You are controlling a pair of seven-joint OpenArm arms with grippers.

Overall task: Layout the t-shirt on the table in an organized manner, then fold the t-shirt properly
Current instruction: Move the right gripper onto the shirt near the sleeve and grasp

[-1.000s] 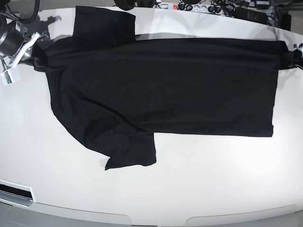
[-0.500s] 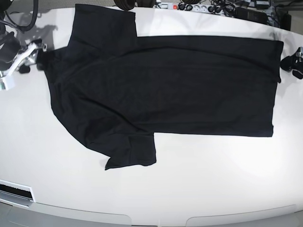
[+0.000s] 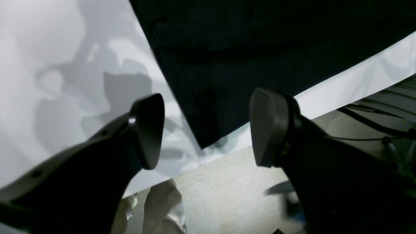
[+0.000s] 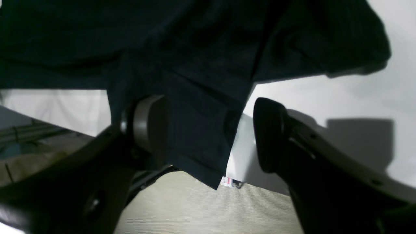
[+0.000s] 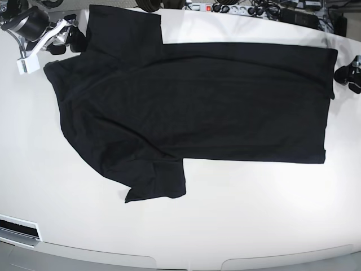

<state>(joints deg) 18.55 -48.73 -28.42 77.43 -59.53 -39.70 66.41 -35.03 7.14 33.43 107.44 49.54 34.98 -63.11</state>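
Lying flat across the table, the t-shirt, spread sideways with the collar end toward nine o'clock and the hem toward three. One sleeve up at eleven o'clock, reaching the far edge; the other sleeve down near seven o'clock, its lower edge slightly curled. Hem running fairly straight down the three o'clock side, body mostly smooth with faint wrinkles.

Hovering at ten o'clock, the right gripper, just beside the upper sleeve and the shoulder. Seen from its own wrist camera, right gripper spread wide, both pads clear of the cloth, a sleeve edge showing between them below. Nothing pinched there.

Sitting at three o'clock, the left gripper, just off the upper hem corner, apart from the fabric. From its wrist camera, left gripper gaping wide too, the hem corner pointing down between the pads onto the white tabletop, not clamped. Table edge just beyond that corner, floor below it.

Cluttering the twelve o'clock edge behind the table, a power strip and a tangle of cables.
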